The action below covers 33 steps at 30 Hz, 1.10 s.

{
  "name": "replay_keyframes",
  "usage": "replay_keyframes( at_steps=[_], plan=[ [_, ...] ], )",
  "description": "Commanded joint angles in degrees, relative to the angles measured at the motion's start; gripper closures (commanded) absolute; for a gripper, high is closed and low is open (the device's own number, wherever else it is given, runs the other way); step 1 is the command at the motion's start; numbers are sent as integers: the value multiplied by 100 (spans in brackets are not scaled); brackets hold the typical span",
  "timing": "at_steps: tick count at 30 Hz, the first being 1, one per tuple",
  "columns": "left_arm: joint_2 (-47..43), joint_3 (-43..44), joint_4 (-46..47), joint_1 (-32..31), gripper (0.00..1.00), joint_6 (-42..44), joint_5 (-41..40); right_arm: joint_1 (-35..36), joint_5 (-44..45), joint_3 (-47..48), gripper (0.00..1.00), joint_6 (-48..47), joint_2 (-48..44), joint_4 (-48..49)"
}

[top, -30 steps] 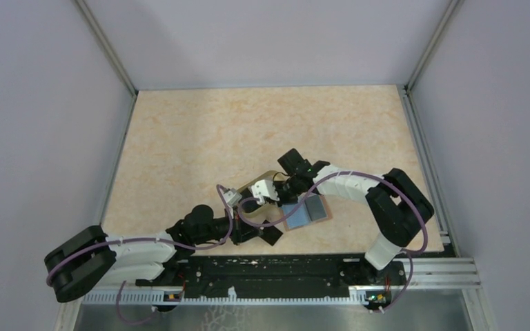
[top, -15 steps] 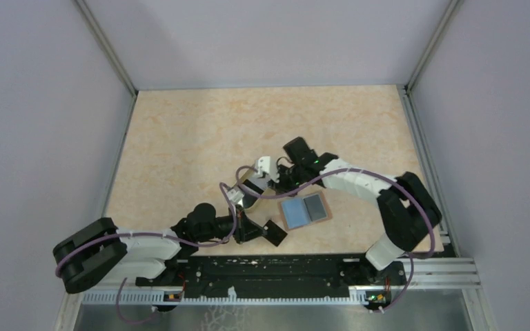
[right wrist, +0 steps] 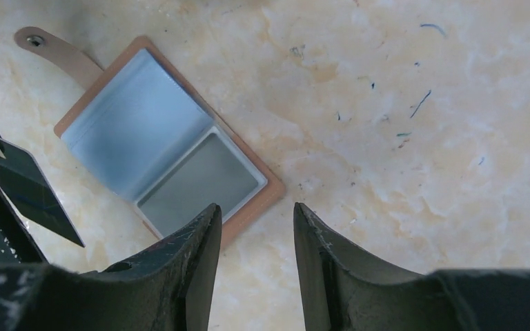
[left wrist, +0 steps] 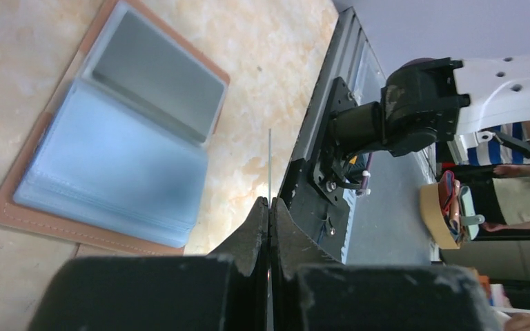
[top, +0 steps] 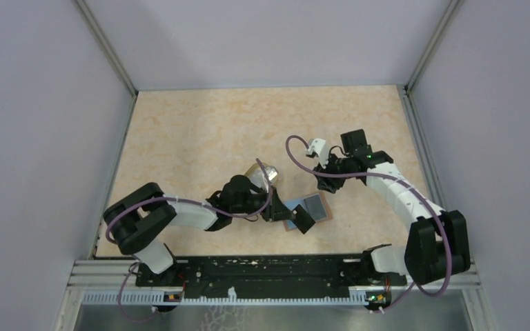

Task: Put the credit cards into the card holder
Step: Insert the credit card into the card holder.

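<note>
Card holder (right wrist: 138, 138) lies open and flat on the beige table (top: 200, 138), near-centre and slightly toward the right arm's side, inner face up. One half shows light blue sleeves, the other a grey pocket; I cannot tell whether that pocket has anything in it. Its reddish-brown rim is visible all round, and the tab (right wrist: 48, 48) sticks out from the blue half, flat on the table. Left gripper (left wrist: 270, 203) has its jaws pressed together on one credit card (right wrist: 31, 189). In the left wrist view the card is edge-on, a thin line standing straight out past the fingertips; in the right wrist view it is a dark rectangle tilted at an angle. From the top view the card sits at the near edge of the holder's blue half, overlapping it in that picture. Contact between card and holder cannot be resolved. Right gripper (right wrist: 254, 207) is partly open, its fingers (right wrist: 203, 241) clearly apart with nothing between them. It hangs above bare table just beside the grey half's corner, on the far-right side of the holder, and touches neither holder nor card. A dish (top: 262, 169) sits behind the left arm's wrist, largely hidden by it.
</note>
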Motion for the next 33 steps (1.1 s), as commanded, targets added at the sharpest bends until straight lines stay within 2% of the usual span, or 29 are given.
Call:
replay_keyframes(
  at_steps=[1,5,11,14,18,22,27,33],
  plan=[
    [425,225,56,135,100,-455,367,-32,189,65,58,177,409,-151],
    [497,328,-123,263,100,-522,371,-31,231,168,57,169,889,-415],
    [657,599,-653,384,100,-586,455,-31,422,307,41,274,1394,-728],
    [761,638,-634,399,100,-631,525,-68,385,324,37,372,1477,-760],
    [891,749,-743,444,100,-649,606,-237,157,355,37,428,1544,-803],
    [1025,1058,-1241,519,100,-634,730,-356,-44,392,41,403,1692,-898],
    [1209,1496,-2044,606,100,-582,789,-354,84,394,48,419,1918,-885],
    [1359,1714,-2370,699,100,-535,721,-353,370,353,50,488,2100,-792]
  ],
)
